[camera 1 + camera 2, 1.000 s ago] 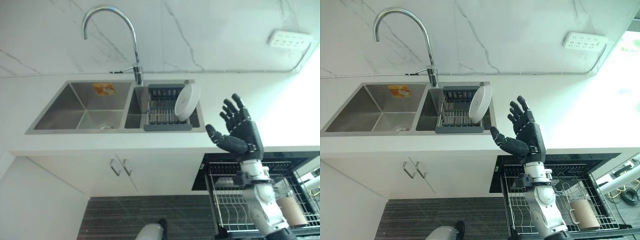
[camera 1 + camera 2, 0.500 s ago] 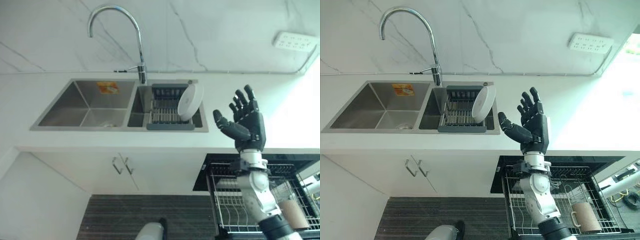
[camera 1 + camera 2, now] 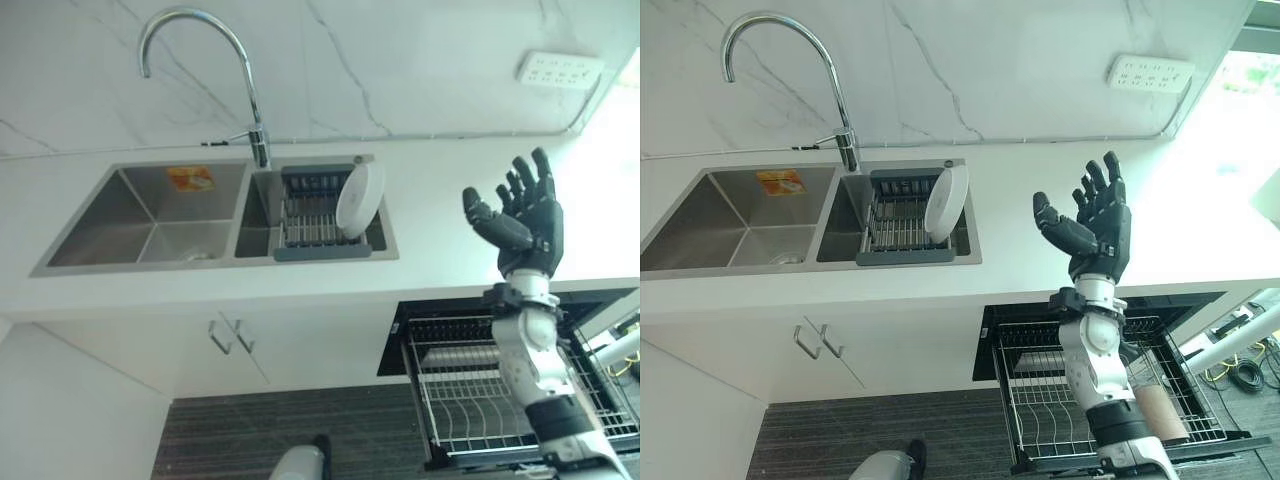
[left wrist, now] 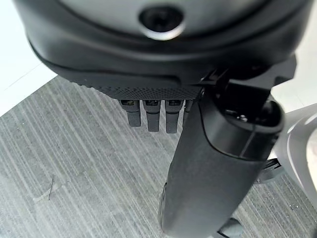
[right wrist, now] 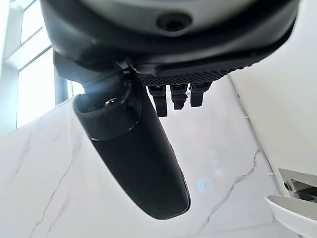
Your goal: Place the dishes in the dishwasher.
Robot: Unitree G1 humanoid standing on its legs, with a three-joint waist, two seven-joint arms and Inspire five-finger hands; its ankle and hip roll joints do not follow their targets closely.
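White tabletop (image 3: 450, 260): your right hand (image 3: 525, 225) hovers, fingers (image 3: 530, 175) spread, empty; plate (image 3: 358, 200) stands propped in sink rack (image 3: 310, 225) for grabbing

No text, number or sign could be read anywhere. An orange sticker (image 3: 190, 178) sat on the back wall of the left sink basin (image 3: 110, 240), but its print was too small to make out. The white socket strip (image 3: 1150, 72) on the marble wall (image 3: 970, 70) carried no marking that could be read.
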